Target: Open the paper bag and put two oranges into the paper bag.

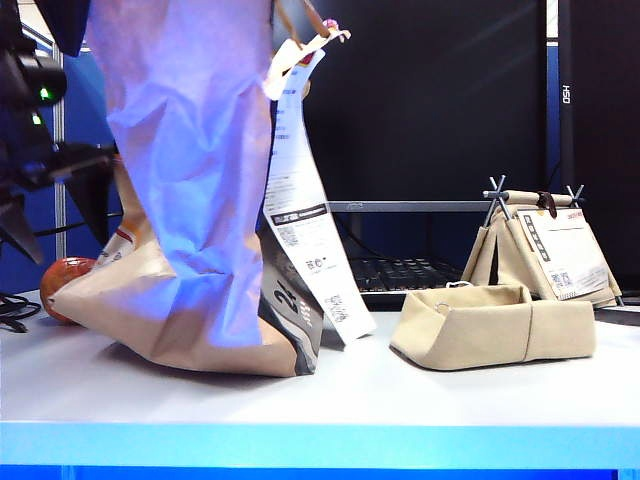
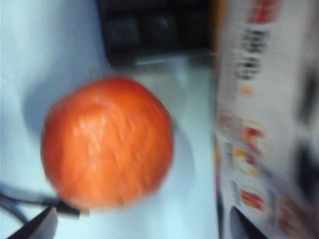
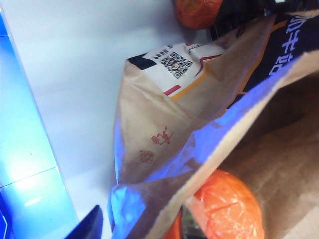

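The paper bag (image 1: 190, 200) stands tall at the table's left, its long white receipt (image 1: 305, 200) hanging down its side. My right gripper (image 3: 137, 226) is open around the bag's rim (image 3: 164, 149), one dark finger (image 3: 87, 226) outside the wall. One orange (image 3: 227, 206) lies inside the bag. The other orange (image 1: 65, 285) rests on the table by the bag's left corner and also shows past the bag (image 3: 198, 11). My left gripper (image 2: 142, 229) hangs open just short of that orange (image 2: 107, 142), not touching it; only its fingertips (image 2: 37, 226) show, and the view is blurred.
A low beige folded bag (image 1: 490, 325) and a small beige bag with stick handles (image 1: 545, 250) stand at the right. A black keyboard (image 1: 400, 272) lies behind them. A black cable (image 2: 30, 199) runs beside the loose orange. The table's front edge (image 1: 320, 440) is near.
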Motion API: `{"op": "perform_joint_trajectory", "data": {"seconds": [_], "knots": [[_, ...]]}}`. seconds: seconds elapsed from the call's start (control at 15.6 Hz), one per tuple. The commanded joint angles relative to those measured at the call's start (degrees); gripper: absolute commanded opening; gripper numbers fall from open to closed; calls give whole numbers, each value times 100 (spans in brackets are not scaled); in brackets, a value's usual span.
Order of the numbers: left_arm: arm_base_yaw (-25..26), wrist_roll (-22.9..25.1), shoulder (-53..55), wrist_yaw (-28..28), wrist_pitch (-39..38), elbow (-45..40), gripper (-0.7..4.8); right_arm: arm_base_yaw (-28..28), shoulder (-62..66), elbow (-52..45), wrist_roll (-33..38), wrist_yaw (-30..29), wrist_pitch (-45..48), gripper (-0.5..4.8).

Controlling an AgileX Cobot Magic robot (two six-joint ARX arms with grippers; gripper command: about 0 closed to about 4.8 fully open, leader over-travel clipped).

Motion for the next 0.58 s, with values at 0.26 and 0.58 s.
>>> {"op": "perform_joint_trajectory", "data": {"seconds": [0.26, 0.58], "knots": [[-4, -142, 249, 31, 133, 13, 479, -28, -24, 39, 46, -70, 66, 202], [-7, -140, 393, 31, 256, 13, 416, -39, -24, 46, 50, -72, 68, 202]]}}
